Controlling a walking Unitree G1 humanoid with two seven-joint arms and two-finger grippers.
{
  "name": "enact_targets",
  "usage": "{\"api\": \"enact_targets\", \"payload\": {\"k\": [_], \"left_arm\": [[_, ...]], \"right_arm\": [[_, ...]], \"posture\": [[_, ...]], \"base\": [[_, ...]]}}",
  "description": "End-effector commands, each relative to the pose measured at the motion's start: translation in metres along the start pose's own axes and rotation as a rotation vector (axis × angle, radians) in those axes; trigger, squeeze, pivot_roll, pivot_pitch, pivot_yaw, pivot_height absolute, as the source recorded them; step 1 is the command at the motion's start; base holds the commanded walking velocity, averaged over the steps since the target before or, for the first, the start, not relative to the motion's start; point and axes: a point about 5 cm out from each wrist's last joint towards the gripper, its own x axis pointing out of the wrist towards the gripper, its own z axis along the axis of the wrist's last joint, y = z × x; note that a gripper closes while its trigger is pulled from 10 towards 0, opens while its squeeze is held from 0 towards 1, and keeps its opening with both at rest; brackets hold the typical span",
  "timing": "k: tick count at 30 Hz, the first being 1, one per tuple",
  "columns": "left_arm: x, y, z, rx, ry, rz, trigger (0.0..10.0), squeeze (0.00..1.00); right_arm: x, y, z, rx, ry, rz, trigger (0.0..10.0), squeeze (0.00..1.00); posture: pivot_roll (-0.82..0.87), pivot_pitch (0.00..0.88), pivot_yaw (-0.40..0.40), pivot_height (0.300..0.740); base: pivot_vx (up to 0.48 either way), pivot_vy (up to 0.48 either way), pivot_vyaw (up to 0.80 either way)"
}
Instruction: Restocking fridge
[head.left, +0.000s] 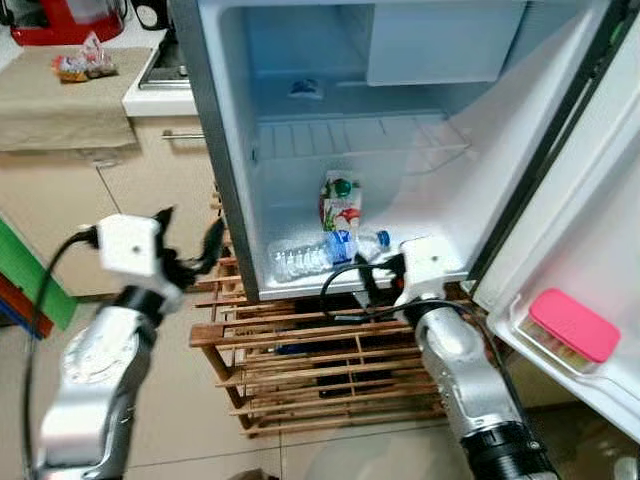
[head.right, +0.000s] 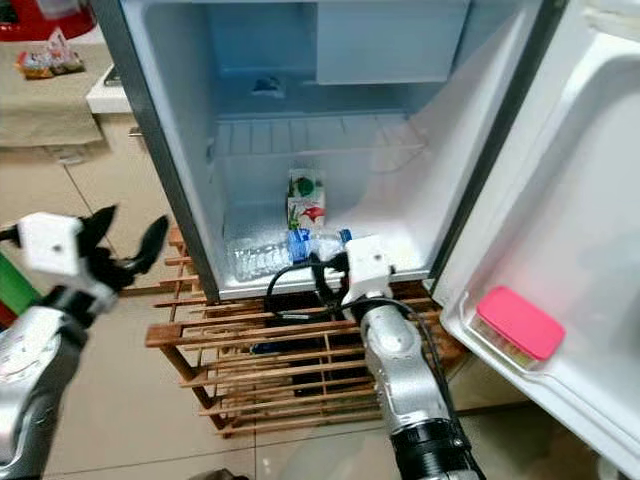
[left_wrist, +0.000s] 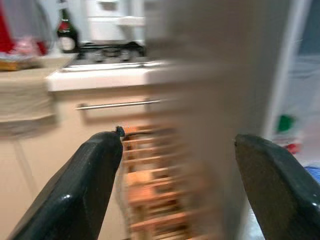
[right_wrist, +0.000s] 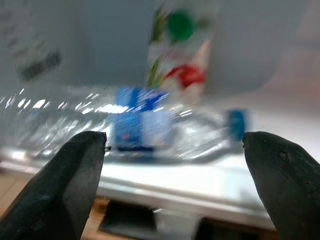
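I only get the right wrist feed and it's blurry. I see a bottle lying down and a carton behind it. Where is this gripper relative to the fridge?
Observer: The right gripper sits open at the front edge of the fridge floor, just short of the bottle.
Operator: Anything else stocked?
Observer: A pink box sits in the door shelf; the wire shelf looks bare.
Operator: And the left arm?
Observer: The left gripper is open outside the fridge, beside its left wall.
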Motion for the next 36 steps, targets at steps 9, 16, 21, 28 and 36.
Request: {"api": "enact_targets", "payload": {"k": [9, 16, 21, 28, 36], "left_arm": [[-0.021, 0.006, 0.014, 0.058, 0.048, -0.044, 10.0, 0.00], [-0.027, 0.010, 0.019, 0.073, 0.074, -0.037, 10.0, 0.00], [-0.031, 0.009, 0.021, 0.072, 0.092, -0.042, 10.0, 0.00], [-0.039, 0.000, 0.022, 0.137, 0.122, -0.121, 10.0, 0.00], [-0.042, -0.007, 0.019, 0.123, 0.143, -0.137, 10.0, 0.00]], "right_arm": [[0.017, 0.046, -0.003, 0.046, 0.039, 0.103, 10.0, 0.00], [0.026, 0.058, -0.008, 0.047, 0.069, 0.140, 10.0, 0.00], [0.040, 0.056, 0.000, 0.038, 0.057, 0.123, 10.0, 0.00], [0.056, 0.056, 0.018, 0.016, 0.017, 0.102, 10.0, 0.00], [0.067, 0.057, 0.030, 0.005, 0.015, 0.095, 10.0, 0.00]], "posture": [[0.24, 0.109, 0.016, 0.740], [0.26, 0.135, 0.016, 0.740], [0.28, 0.159, 0.025, 0.740], [0.31, 0.181, 0.025, 0.740], [0.31, 0.193, 0.017, 0.740]], "base": [[0.000, 0.000, 0.00], [0.000, 0.000, 0.00], [0.000, 0.000, 0.00], [0.000, 0.000, 0.00], [0.000, 0.000, 0.00]]}}
